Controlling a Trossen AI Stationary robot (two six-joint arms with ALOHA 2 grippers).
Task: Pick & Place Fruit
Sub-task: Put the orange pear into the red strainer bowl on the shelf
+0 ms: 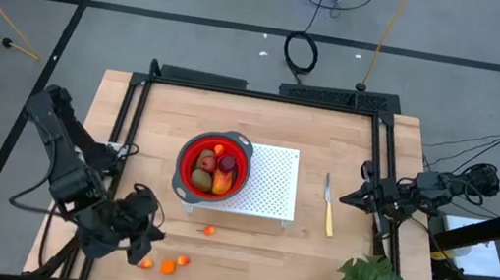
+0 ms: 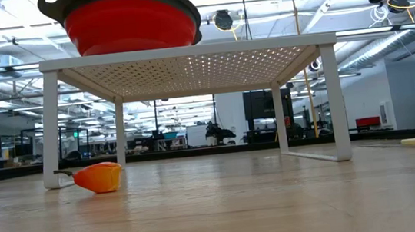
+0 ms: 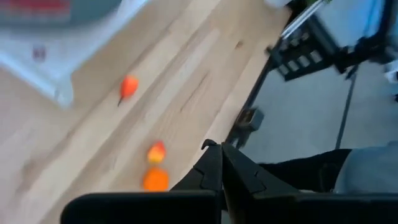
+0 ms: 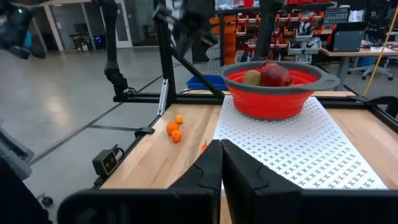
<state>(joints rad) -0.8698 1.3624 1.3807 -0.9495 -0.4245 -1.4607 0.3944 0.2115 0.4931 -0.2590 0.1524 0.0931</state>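
Overhead view looks straight down, low view looks level; both share the red bowl [image 1: 214, 167].

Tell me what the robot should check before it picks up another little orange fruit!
1. Left gripper empty: ok, shut with nothing between its fingers.
2. Left gripper open for grabbing: not ok, shut.
3. Fruit left on the table: ok, three orange bits near the left gripper, one beside the white rack.
4. Red bowl on the rack, ready: ok, already holding fruit.
5. Right gripper out of the way: ok, shut, at the table's right edge.
6. Knife away from the bits: ok.
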